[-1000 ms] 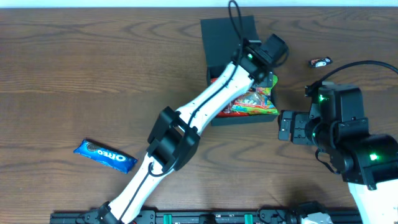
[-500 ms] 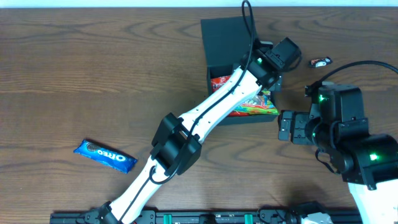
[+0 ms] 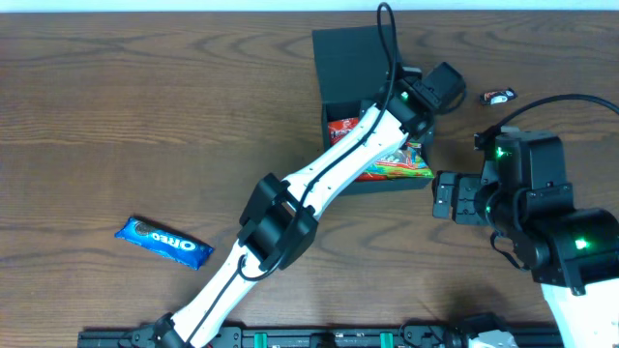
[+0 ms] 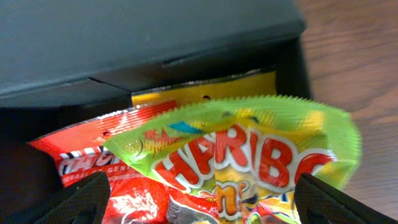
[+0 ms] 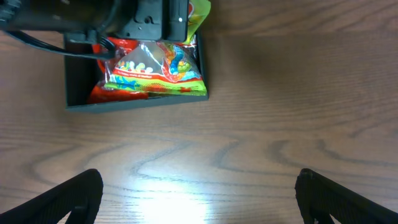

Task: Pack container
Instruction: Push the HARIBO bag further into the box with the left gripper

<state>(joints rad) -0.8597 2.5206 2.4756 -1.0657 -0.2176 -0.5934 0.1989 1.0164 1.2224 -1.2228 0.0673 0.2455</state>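
The dark container [image 3: 340, 106] lies open at the back centre, its flap lid [image 3: 353, 53] folded away. Inside lie a green and yellow Haribo bag [image 3: 397, 164] and a red packet [image 3: 341, 129]. My left gripper [image 3: 416, 114] hovers over the box's right side, open and empty. In the left wrist view the Haribo bag [image 4: 249, 155] lies over the red packet [image 4: 87, 168] between the open fingers [image 4: 199, 205], below the box wall [image 4: 155, 37]. My right gripper [image 3: 442, 197] is open and empty above the table right of the box. The right wrist view shows its fingers [image 5: 199, 199] over bare wood, with the box [image 5: 74, 87] ahead.
A blue Oreo packet [image 3: 163, 242] lies at the front left. A small wrapped candy [image 3: 500, 96] lies at the back right, beyond the right arm. The left arm crosses the box diagonally from the front edge.
My left gripper has moved a little right and back over the box's right side and is still moving. The right arm and the packets have not moved.
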